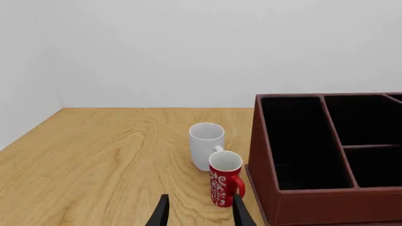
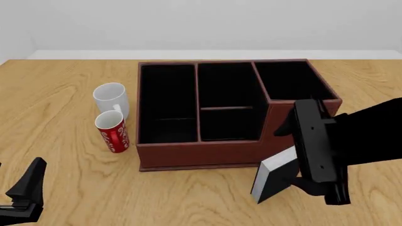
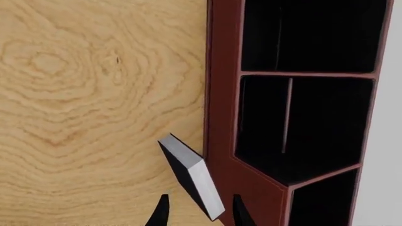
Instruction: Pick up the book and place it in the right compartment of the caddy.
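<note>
The book (image 2: 271,176), black-covered with a pale page edge, sits tilted just in front of the caddy's front right corner. In the right wrist view the book (image 3: 191,176) runs toward my right gripper (image 3: 201,212), and its near end lies between the spread fingers with a gap on each side. That gripper (image 2: 295,181) is open. The reddish-brown caddy (image 2: 188,153) stands mid-table, with its taller right compartment (image 2: 290,80) at the far right. My left gripper (image 1: 201,214) is open and holds nothing, low at the front left (image 2: 25,190). I cannot tell whether the book touches the table.
A white mug (image 2: 112,99) and a red patterned mug (image 2: 113,132) stand left of the caddy, and both mugs (image 1: 206,143) (image 1: 225,181) show ahead of the left gripper. The black right arm (image 2: 339,141) hangs over the table to the right of the caddy.
</note>
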